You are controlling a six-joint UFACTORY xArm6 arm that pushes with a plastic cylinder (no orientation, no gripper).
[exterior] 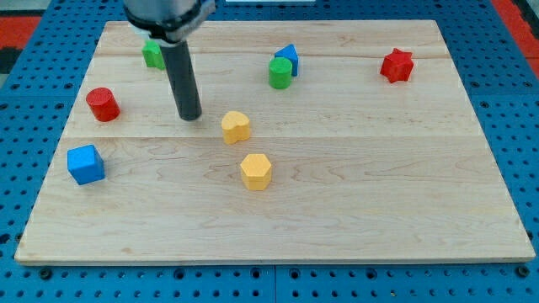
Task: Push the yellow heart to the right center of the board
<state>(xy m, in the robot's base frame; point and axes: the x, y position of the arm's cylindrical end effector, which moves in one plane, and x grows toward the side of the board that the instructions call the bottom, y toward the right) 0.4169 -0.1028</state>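
The yellow heart [237, 126] lies on the wooden board [354, 194] a little left of its middle. My tip [190, 116] rests on the board just to the left of the heart and slightly above it in the view, with a small gap between them. A yellow hexagon [256, 171] lies just below and right of the heart.
A red cylinder [103, 103] and a blue cube [86, 164] sit at the left. A green block [153, 55] is partly hidden behind the rod. A green cylinder [280, 72] touches a blue block [288, 57] at top middle. A red star [397, 66] sits at top right.
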